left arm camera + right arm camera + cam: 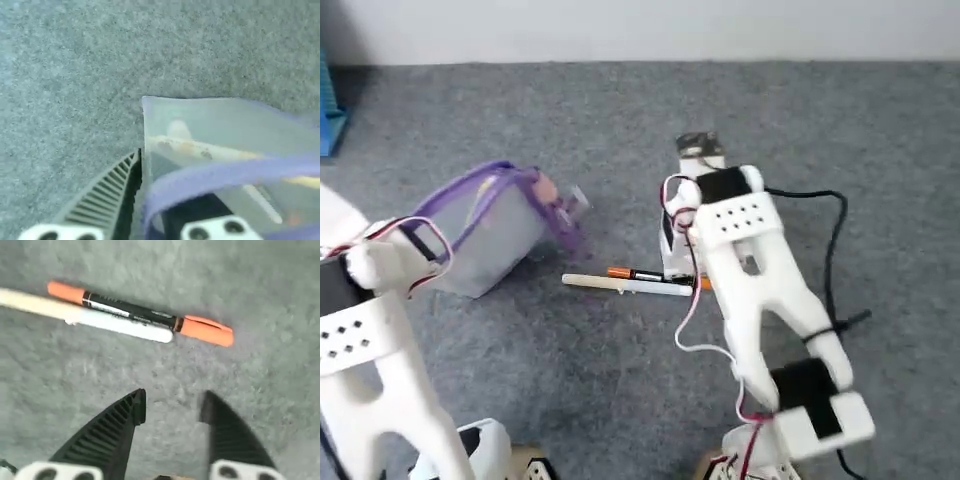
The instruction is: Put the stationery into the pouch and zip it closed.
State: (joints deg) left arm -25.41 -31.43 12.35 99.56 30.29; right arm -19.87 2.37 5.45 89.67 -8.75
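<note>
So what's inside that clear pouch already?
Through the pouch, a pale stick-like item and a small white thing show. Its purple zip band hides the rest.

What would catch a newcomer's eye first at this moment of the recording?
A clear plastic pouch with purple zip edging stands out at the left of the grey table, its wall pinched by the left gripper. At the centre a black marker with orange caps and a white pen lie side by side, with the right gripper open close by them.
</note>
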